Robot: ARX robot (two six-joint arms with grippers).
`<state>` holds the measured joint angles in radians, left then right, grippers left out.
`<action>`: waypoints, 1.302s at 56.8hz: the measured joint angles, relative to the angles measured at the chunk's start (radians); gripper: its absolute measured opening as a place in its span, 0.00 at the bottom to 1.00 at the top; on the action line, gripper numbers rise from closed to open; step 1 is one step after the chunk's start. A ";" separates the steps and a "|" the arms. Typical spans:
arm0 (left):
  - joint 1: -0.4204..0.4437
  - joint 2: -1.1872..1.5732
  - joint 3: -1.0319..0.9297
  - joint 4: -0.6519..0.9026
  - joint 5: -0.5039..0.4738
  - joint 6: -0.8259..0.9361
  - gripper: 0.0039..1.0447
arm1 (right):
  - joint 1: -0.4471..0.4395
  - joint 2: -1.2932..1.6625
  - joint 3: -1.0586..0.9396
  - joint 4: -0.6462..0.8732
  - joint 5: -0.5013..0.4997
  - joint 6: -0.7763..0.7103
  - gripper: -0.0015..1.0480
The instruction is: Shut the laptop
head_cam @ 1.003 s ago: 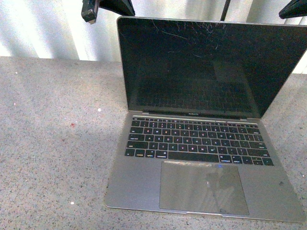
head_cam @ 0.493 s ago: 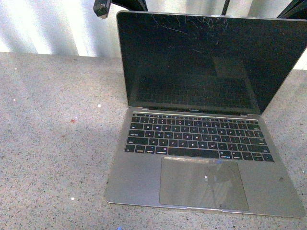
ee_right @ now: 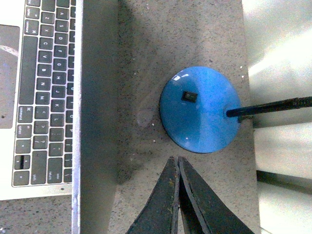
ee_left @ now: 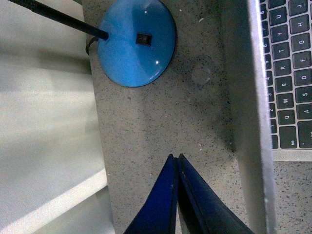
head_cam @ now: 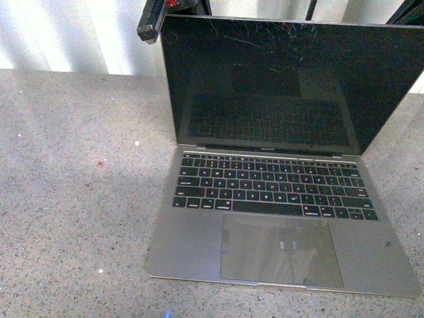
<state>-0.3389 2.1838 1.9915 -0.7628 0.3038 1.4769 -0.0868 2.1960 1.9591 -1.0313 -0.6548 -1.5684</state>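
Observation:
The laptop (head_cam: 275, 192) stands open on the speckled grey table, its scratched black screen (head_cam: 265, 79) upright and facing me. My left gripper (head_cam: 148, 32) is shut and empty, just behind the lid's top left corner. In the left wrist view its blue fingertips (ee_left: 175, 157) hang over bare table behind the lid's edge (ee_left: 257, 122). My right gripper (ee_right: 176, 159) is shut and empty, behind the silver lid (ee_right: 97, 122) on the other side. Only a dark part of the right arm (head_cam: 407, 12) shows in the front view.
A round blue lamp base (ee_left: 136, 41) with a black stem sits on the table behind the laptop, between the two grippers; it also shows in the right wrist view (ee_right: 200, 109). A pale wall (head_cam: 66, 33) runs along the table's far edge.
My left gripper has moved right and down, from left of the lid to its top left corner. The laptop's lid stands at the same angle.

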 joint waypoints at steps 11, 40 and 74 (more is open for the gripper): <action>-0.011 -0.005 -0.013 0.000 -0.006 0.021 0.03 | 0.010 0.000 0.000 -0.069 0.020 0.000 0.03; -0.036 -0.052 -0.092 -0.023 0.007 0.031 0.03 | 0.048 -0.017 -0.059 -0.128 0.072 0.001 0.03; -0.085 -0.103 -0.193 -0.040 0.003 0.031 0.03 | 0.099 -0.099 -0.216 -0.137 0.113 -0.018 0.03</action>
<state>-0.4244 2.0804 1.7988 -0.8032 0.3065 1.5082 0.0124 2.0972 1.7428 -1.1679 -0.5415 -1.5864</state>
